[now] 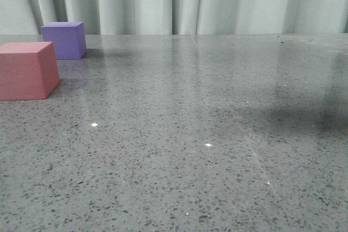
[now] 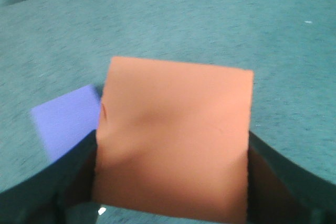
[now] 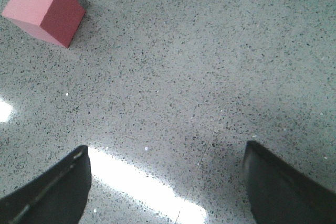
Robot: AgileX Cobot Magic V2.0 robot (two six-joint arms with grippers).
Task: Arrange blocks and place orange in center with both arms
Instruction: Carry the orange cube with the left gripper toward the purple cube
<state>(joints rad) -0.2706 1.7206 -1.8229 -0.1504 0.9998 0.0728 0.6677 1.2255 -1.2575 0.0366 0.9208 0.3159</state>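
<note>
A grey speckled counter (image 1: pixel 206 134) fills the view. Pale pleated curtains (image 1: pixel 217 1) hang behind its far edge.

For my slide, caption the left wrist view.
Left gripper holds the orange cube above the table, purple cube below.

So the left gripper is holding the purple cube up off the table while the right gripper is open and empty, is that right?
Not quite: the left gripper holds the orange cube, as the left wrist view shows. The purple cube sits on the table. The right gripper is indeed open and empty.
</note>
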